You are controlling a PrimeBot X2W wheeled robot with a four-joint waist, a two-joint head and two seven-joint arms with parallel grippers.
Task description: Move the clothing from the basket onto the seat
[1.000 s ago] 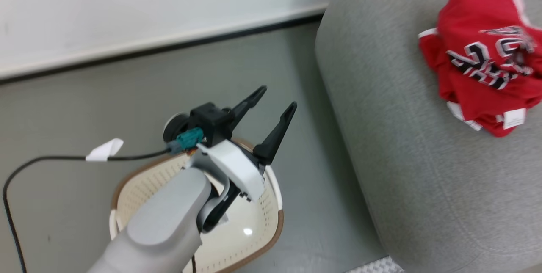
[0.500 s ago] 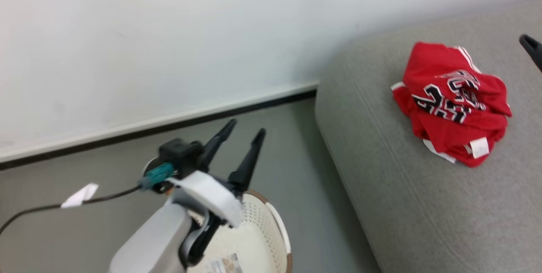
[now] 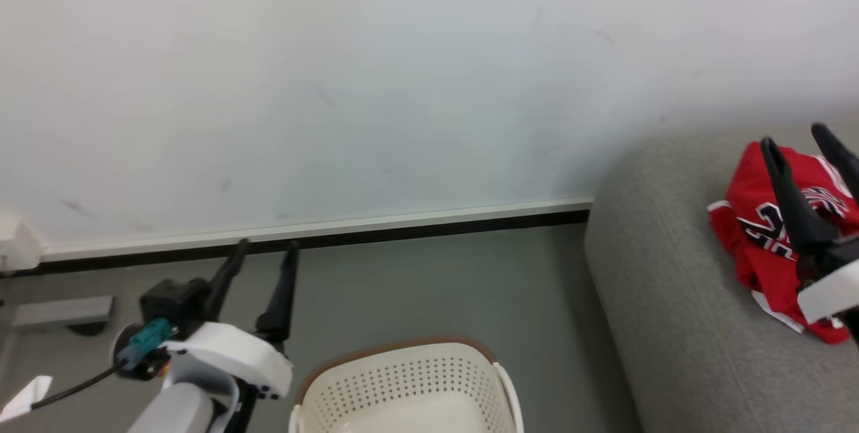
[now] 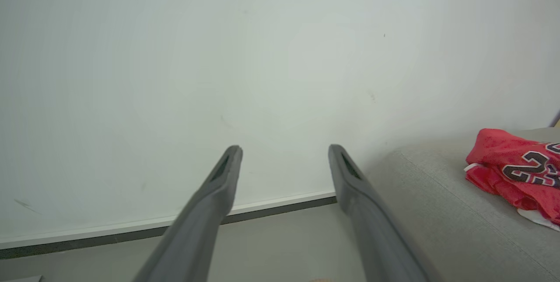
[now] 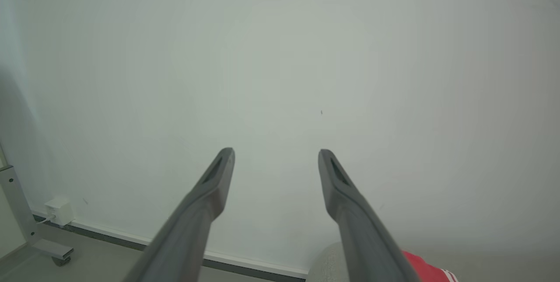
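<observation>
The red clothing (image 3: 772, 272) lies in a heap on the seat (image 3: 671, 299). The basket (image 3: 402, 379) stands on the floor (image 3: 436, 285) beside the seat. My right gripper (image 3: 794, 137) is near the clothing and my left gripper (image 3: 268, 245) is near the basket, both with fingers wide apart and holding nothing.

Two-tone arms, long dark fingers (image 3: 280, 292)
Both the left gripper (image 3: 267, 245) and right gripper (image 3: 792, 136) have slim tapered black fingers on white wrist shells (image 3: 231, 359). Left also has a teal plug (image 3: 149, 339), black cable (image 3: 74, 389) with white tag (image 3: 20, 398), and grey forearm (image 3: 174, 414).
</observation>
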